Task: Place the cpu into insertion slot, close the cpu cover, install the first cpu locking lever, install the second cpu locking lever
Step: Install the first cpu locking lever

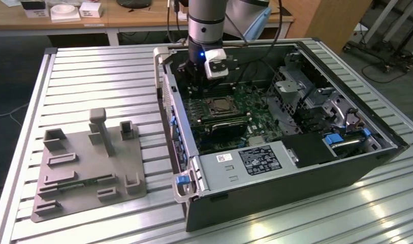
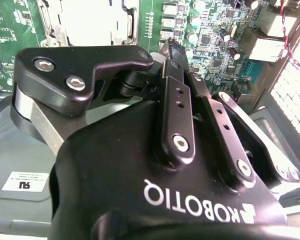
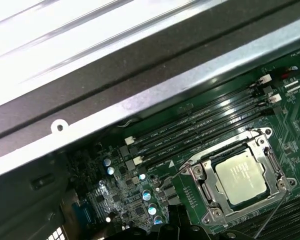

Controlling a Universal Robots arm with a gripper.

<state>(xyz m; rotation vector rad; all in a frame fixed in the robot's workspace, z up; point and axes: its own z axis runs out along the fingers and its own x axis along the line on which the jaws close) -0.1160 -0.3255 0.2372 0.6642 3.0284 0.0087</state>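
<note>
Exterior view: a grey robot arm (image 1: 206,20) reaches into an open black computer case (image 1: 308,193). The case lies on a slatted metal table (image 1: 91,76), with a grey moulded fixture plate (image 1: 91,173) on the exterior view's left. The black two-finger gripper (image 1: 190,79) hangs near one end wall of the case, close to the small square silvery cpu (image 1: 224,105). Second wrist view: the fingers (image 2: 176,105) are pressed together, grasping nothing, above the green motherboard (image 2: 210,30). First wrist view: the cpu sits in the silver-rimmed square insertion slot (image 3: 264,136), beside long black memory slots (image 3: 205,125). The thin silvery frame-shaped cpu cover (image 3: 206,192) lies flat around it.
</note>
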